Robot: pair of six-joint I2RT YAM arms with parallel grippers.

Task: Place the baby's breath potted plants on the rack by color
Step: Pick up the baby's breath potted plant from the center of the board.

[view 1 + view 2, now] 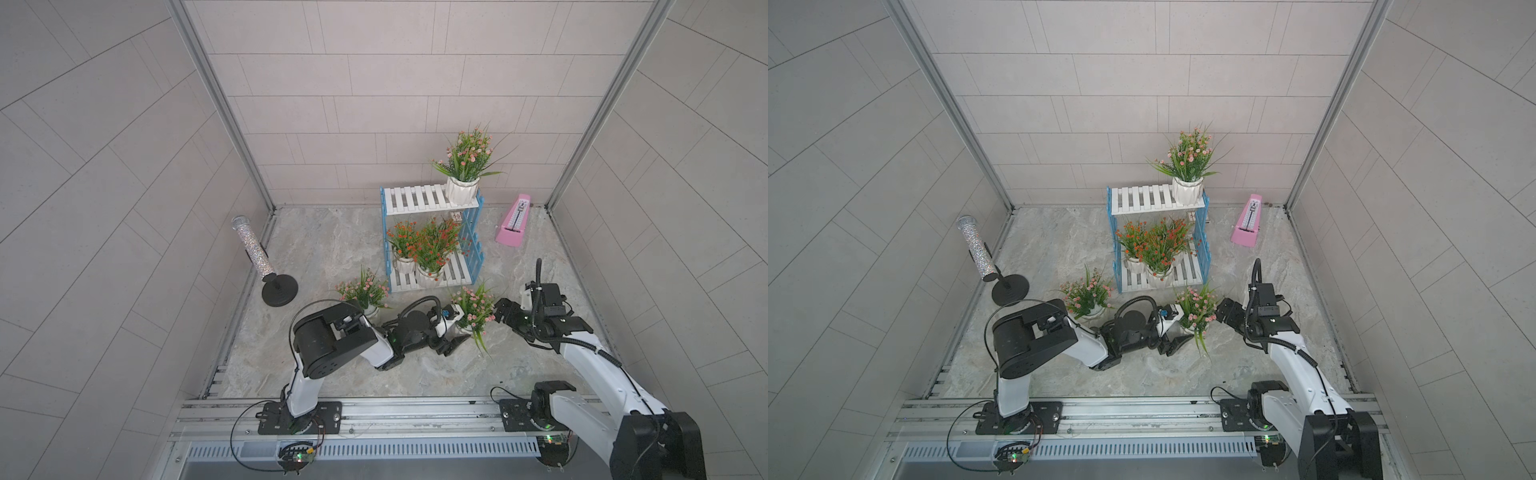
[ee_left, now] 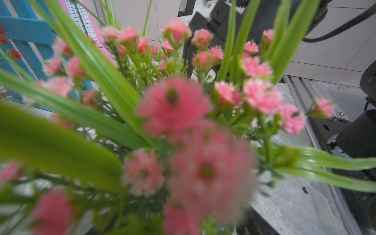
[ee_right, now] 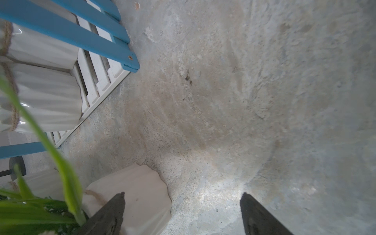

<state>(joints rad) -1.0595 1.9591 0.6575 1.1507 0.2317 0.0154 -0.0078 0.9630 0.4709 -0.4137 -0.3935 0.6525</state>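
Nearest, at floor [image 3: 244, 101] level: left gripper [image 1: 460, 328] set about the white pot of a pink plant [image 1: 473, 307], one jaw on either side; gripping or merely bracketing, cannot tell. Right gripper [image 3: 183, 195] just beside it, jaws spread wide over bare floor, pot off to one side. Second pink plant [image 1: 365, 289] on floor by the rack [image 1: 415, 199]. Lower shelf: orange-red plants [image 1: 428, 245]. Upper shelf, right end: third pink plant [image 1: 467, 153].
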